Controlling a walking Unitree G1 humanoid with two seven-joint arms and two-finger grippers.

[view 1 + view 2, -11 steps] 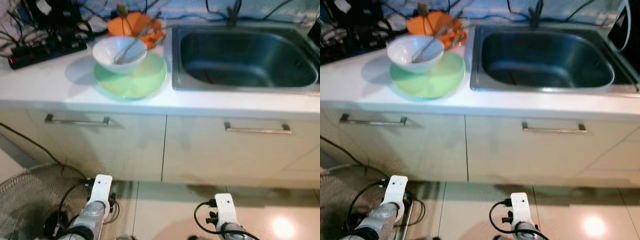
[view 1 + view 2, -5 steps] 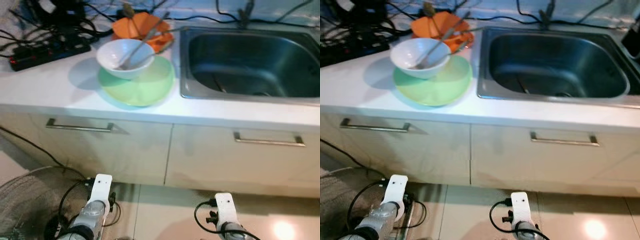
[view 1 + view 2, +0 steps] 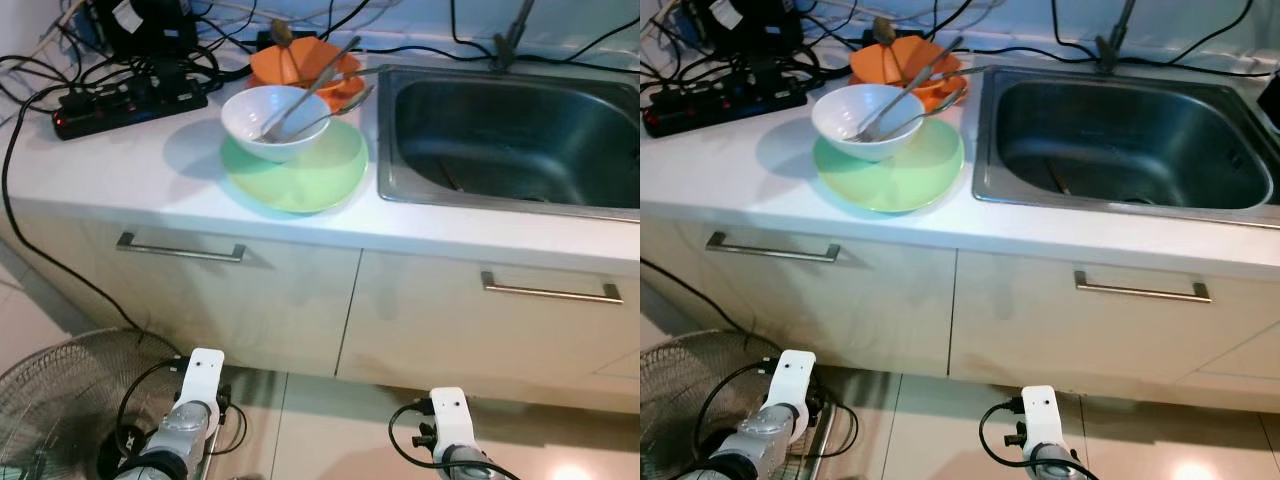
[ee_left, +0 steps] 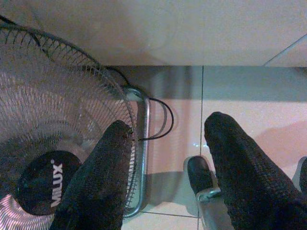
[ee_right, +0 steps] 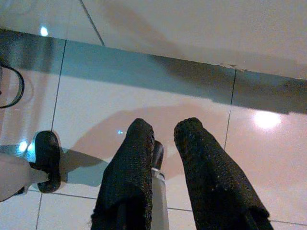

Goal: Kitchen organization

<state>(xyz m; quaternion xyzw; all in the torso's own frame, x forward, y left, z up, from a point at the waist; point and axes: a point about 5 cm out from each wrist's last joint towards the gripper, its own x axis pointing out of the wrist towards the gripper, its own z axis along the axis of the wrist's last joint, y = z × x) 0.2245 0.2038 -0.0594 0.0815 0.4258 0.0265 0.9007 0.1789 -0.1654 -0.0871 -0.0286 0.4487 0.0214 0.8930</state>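
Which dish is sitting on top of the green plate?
The white bowl sits on the green plate, with utensils leaning in it. The orange dish is behind them, on the counter near the wall.

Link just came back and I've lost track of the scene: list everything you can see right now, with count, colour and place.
Countertop: one, white, over the cabinets.
Sink: one, steel, set in the countertop's right part.
Plate: one, light green, on the countertop left of the sink.
Bowl: one, white, on the plate's rear left, utensils leaning in it.
Orange dish: one, orange, behind the bowl.
Power strip: one, black, rear left among cables.
Drawer handles: two, metal, on the cabinet fronts.
Fan: one, grey wire guard, on the floor at left.
Left gripper: black fingers apart, low over the floor beside the fan.
Right gripper: black fingers slightly apart, low over the tiles.
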